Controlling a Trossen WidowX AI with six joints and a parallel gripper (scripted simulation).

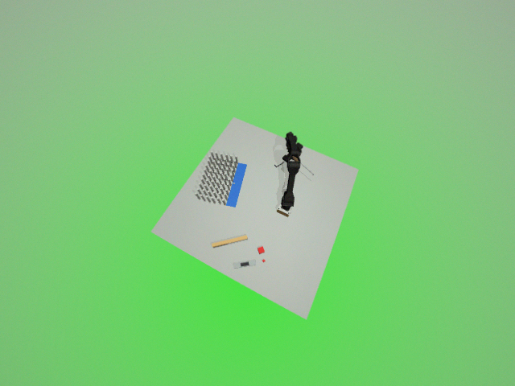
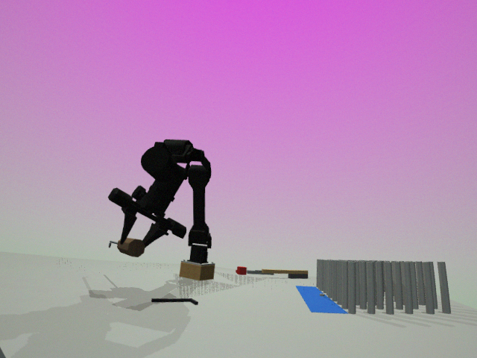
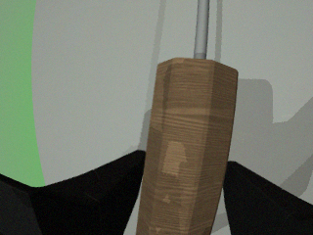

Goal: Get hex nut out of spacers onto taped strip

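Note:
My gripper [image 1: 294,158] [image 2: 133,245] [image 3: 185,164] is shut on the brown wooden handle of a hook tool and holds it above the table. The tool's thin metal rod [image 1: 306,169] [image 3: 201,29] points away from the spacers; its short bent tip [image 2: 109,244] shows in the exterior view. The grey spacers [image 1: 216,179] [image 2: 352,286] stand in rows, well away from my gripper. The blue taped strip [image 1: 236,191] [image 2: 314,302] lies along their front. A tiny grey thing [image 1: 233,182] [image 2: 322,294], seemingly the nut, lies on the strip near its spacer-side edge.
A black bent rod [image 1: 279,165] [image 2: 173,300] lies on the table near my gripper. A wooden bar [image 1: 229,240] [image 2: 285,271], a red block [image 1: 261,250] [image 2: 241,270], a small red piece [image 1: 263,260] and a grey flat piece [image 1: 244,264] lie beyond the arm's base [image 2: 197,270].

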